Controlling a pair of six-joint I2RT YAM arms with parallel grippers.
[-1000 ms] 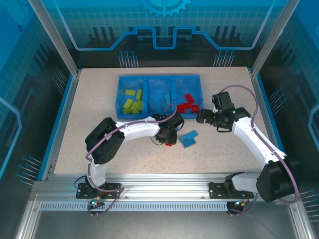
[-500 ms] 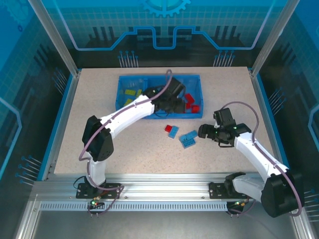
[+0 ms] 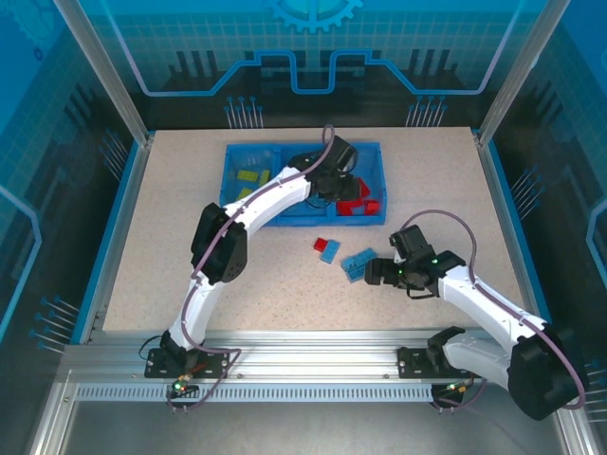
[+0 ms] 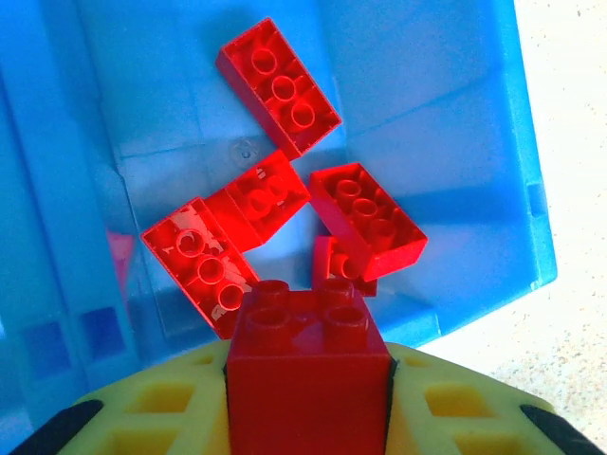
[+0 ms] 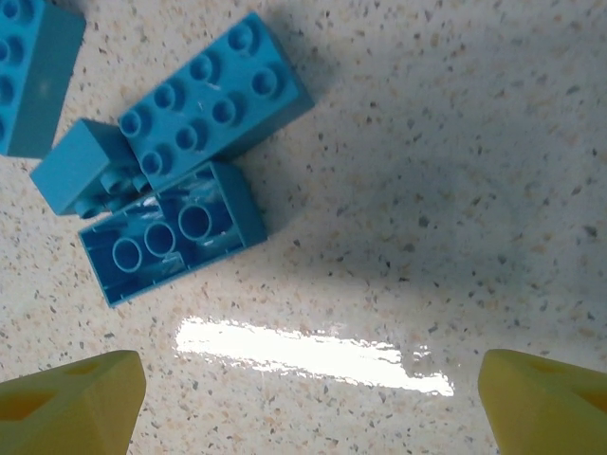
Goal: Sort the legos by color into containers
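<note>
1. you're at the drop of a red sort. the left gripper [image 4: 308,408] is clamped on a red brick [image 4: 308,360], studs up, above the inside of the tray [image 4: 533,199] at its right compartment, where the other reds [image 4: 365,218] lie.
2. next move, as i judge it: part the jaws so the brick lands among the reds.
3. the left arm [image 3: 275,194] stretches long across the tray, with its wrist over the red end.
4. your right gripper [image 5: 303,408] hovers low over the table [image 5: 455,190], jaws wide apart and empty. the blue bricks [image 5: 213,100] sit clustered just ahead of it.
5. a stray red brick [image 3: 321,245] and a stray blue brick [image 3: 331,252] lie side by side on the table, between the tray and that cluster.
</note>
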